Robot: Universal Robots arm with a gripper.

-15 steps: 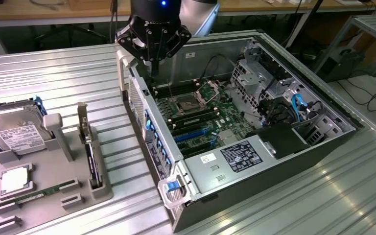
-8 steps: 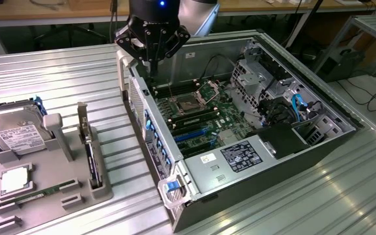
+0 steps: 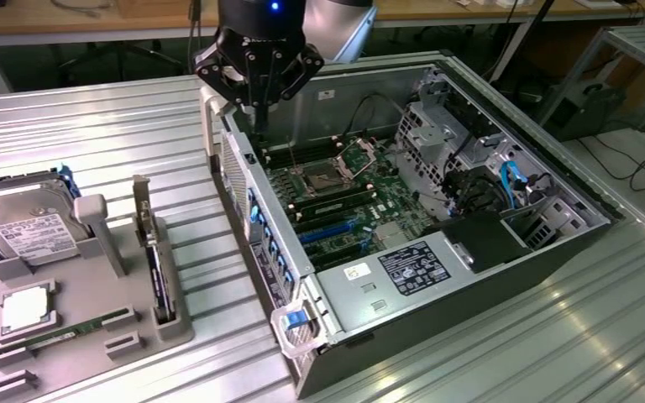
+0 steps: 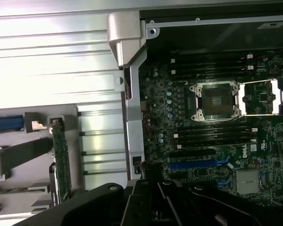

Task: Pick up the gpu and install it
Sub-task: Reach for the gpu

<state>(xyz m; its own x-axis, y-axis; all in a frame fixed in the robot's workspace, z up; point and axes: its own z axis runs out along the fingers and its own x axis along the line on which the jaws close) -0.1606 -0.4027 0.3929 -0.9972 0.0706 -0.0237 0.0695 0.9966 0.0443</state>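
Recorded a ribbed metal worktop (image 3: 98, 126) carrying an open computer case (image 3: 469, 323), laid on its side at the exterior view's right, and a grey holder (image 3: 104, 281) at that view's left. Noted the motherboard (image 3: 351, 197) exposed inside the case, with the processor socket uncovered and the blue card slots (image 3: 328, 237) vacant.

Located the hand (image 3: 258, 102) hanging above the far rear corner of the case, over the line where the case wall meets the worktop. Found it pressed together. Found no card at it.

Observed a hard drive (image 3: 20, 222) propped in the holder's far bay. Found the gpu (image 3: 157, 281) standing edge-on in the slot along the holder's case-side edge, thin and dark, with its silver bracket upright at the far end. Confirmed it well apart from the hand and untouched. Noted a narrow memory stick (image 3: 74, 326) lying flat in a near bay, not to be confused with the card.

Judged the task at its opening step: pick-up not yet begun, installation wholly outstanding. Judged the next move to call for travel across to the holder, alignment along the card's thin top edge, and a straight lift clear of the slot without fouling the bracket.
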